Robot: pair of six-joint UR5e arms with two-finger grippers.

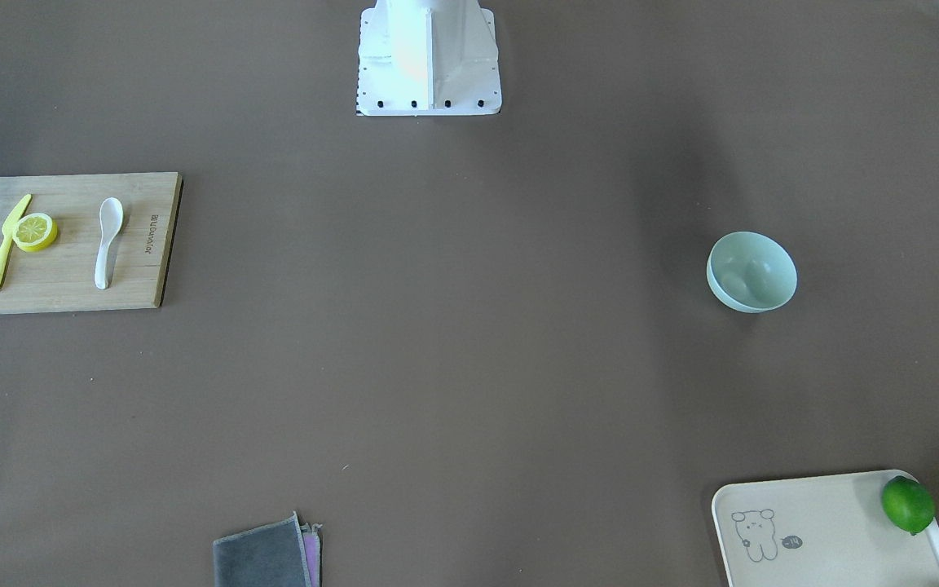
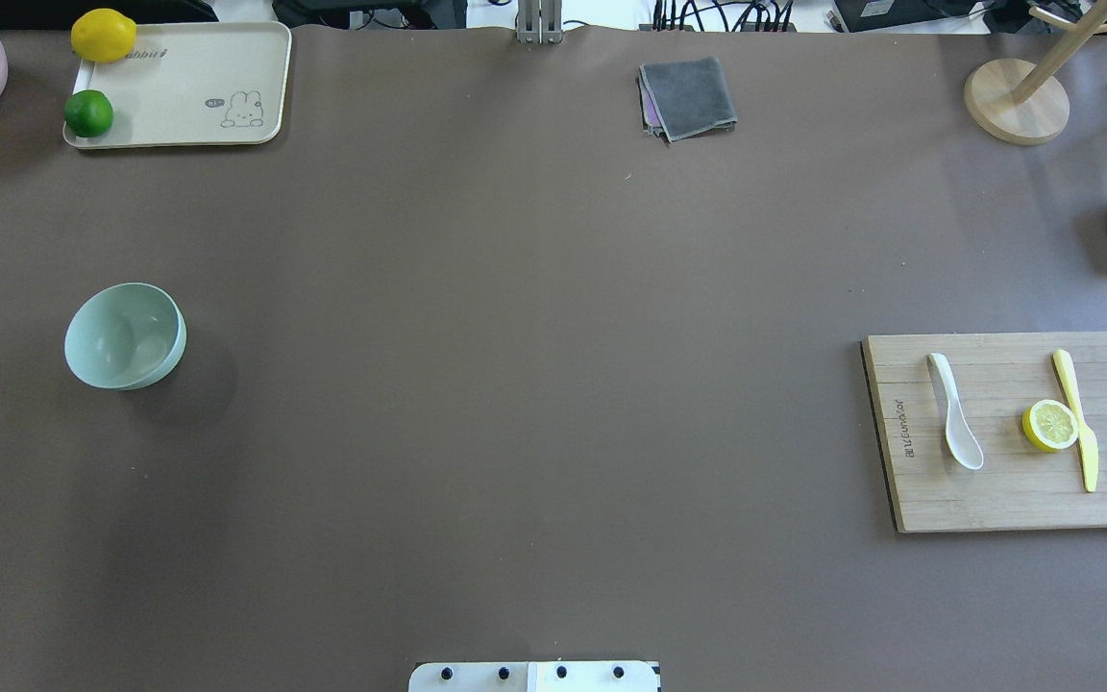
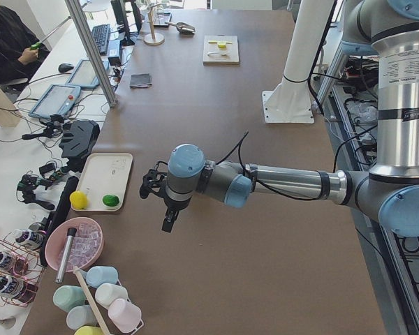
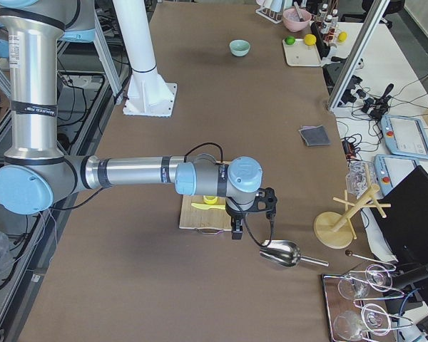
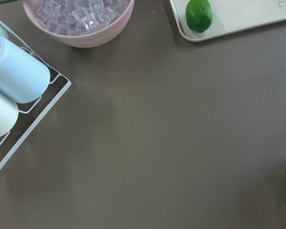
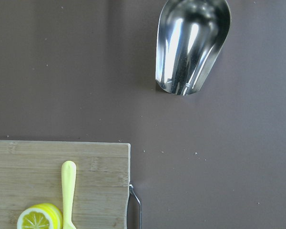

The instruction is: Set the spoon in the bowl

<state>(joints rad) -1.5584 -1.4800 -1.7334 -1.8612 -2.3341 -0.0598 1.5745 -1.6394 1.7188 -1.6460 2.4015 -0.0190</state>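
The white spoon (image 1: pixel 108 242) lies on a wooden cutting board (image 1: pixel 70 277), scoop toward the robot; it also shows in the overhead view (image 2: pixel 955 423). The mint-green bowl (image 1: pixel 751 271) stands upright and empty on the table far across from it, also in the overhead view (image 2: pixel 124 336) and the exterior right view (image 4: pixel 240 48). My left gripper (image 3: pixel 170 222) hangs high over the table's left end, near the tray. My right gripper (image 4: pixel 235 232) hangs over the board's outer edge. Both show only in side views, so I cannot tell whether they are open or shut.
A yellow knife (image 2: pixel 1077 419) and a lemon slice (image 2: pixel 1050 425) share the board. A cream tray (image 2: pixel 188 86) holds a lime (image 2: pixel 88 113) and a lemon (image 2: pixel 103 35). A metal scoop (image 6: pixel 190 45), grey cloth (image 2: pixel 688 96), wooden stand (image 2: pixel 1016 101) and pink ice bowl (image 5: pixel 78 21) stand near the edges.
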